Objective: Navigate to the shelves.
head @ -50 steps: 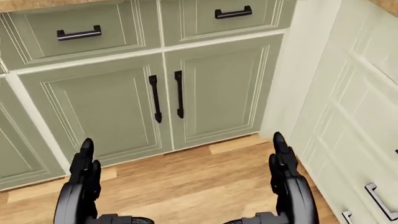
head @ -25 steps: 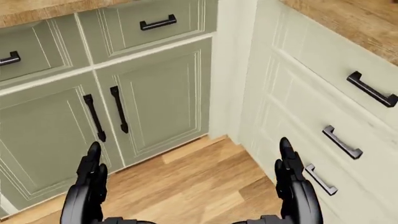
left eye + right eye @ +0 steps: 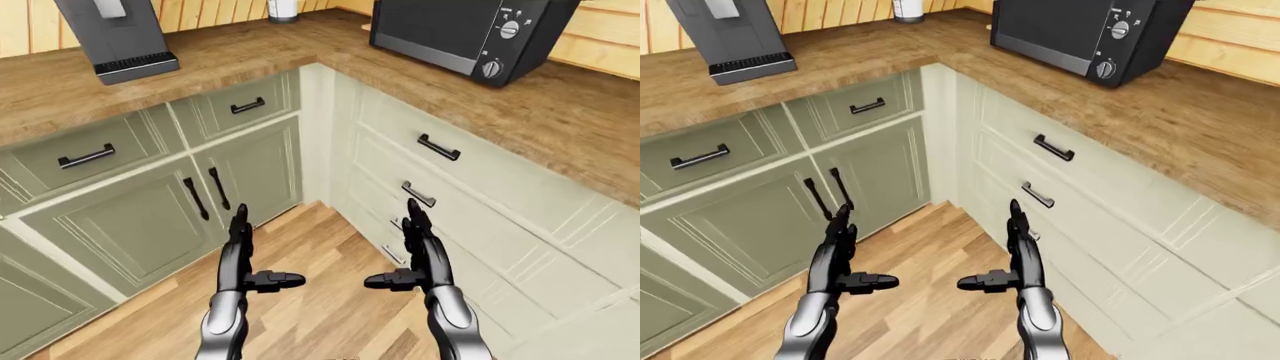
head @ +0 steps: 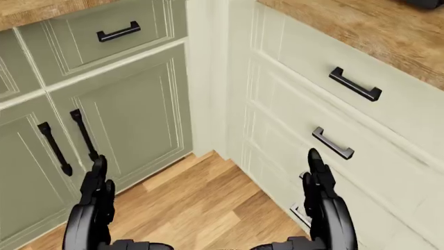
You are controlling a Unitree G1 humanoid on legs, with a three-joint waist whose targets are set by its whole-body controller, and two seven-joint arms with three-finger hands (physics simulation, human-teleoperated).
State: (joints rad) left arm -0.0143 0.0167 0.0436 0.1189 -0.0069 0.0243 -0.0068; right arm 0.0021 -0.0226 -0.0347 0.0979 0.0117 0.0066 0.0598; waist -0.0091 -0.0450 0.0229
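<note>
No shelves show in any view. I face the inner corner of an L-shaped kitchen counter. My left hand point(image 3: 252, 259) and right hand point(image 3: 405, 255) hang low in the left-eye view, above the plank floor. Both are open, with fingers straight up and thumbs pointing toward each other, and they hold nothing. The head view shows the same hands, the left hand point(image 4: 97, 200) at the bottom left and the right hand point(image 4: 322, 195) at the bottom right, close to the cream drawers.
Sage-green cabinets point(image 3: 150, 217) with black handles run along the left, and cream drawers point(image 3: 440, 187) along the right. On the wooden countertop point(image 3: 560, 112) stand a black microwave point(image 3: 460, 30) and a grey coffee machine point(image 3: 115, 34). The wood floor point(image 3: 320, 300) extends toward the bottom.
The camera has swung to the right: the green cabinet doors slid left in the head view and the cream drawers now fill its right half. Both hands keep the same open pose.
</note>
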